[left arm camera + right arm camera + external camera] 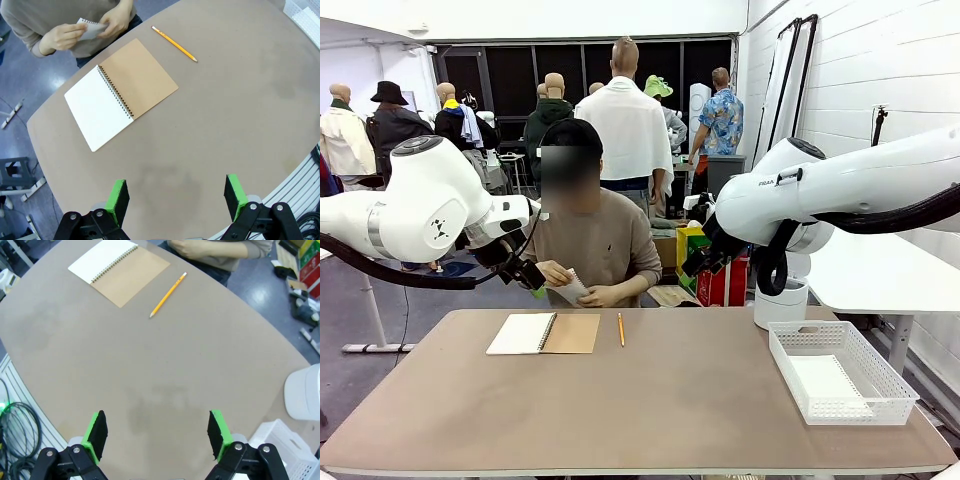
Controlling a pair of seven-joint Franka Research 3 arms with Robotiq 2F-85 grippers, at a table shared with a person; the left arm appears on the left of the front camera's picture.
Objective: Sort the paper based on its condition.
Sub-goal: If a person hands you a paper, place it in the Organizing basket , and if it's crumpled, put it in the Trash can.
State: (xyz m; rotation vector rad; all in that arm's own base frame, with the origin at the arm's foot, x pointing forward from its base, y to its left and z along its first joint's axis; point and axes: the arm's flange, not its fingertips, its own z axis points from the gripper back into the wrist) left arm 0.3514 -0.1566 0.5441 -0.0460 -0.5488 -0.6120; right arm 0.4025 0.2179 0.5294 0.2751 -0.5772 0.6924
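Across the table (650, 420), beyond its far edge: the paper (92, 29), 1 torn-off sheet held in the person's hands (70, 35) at chest height, well apart from both grippers but nearer the left gripper (176, 197), raised on that side with jaws wide and empty. Right gripper (156, 435) equally wide and empty, hanging over bare tabletop, with the white basket (890, 385) on its side already holding 1 flat sheet (828, 382). Hard to judge: the held sheet's condition and long axis, being small, partly covered by fingers; likewise hidden, whatever lies beneath the open notebook (542, 333) beside the pencil (620, 329).
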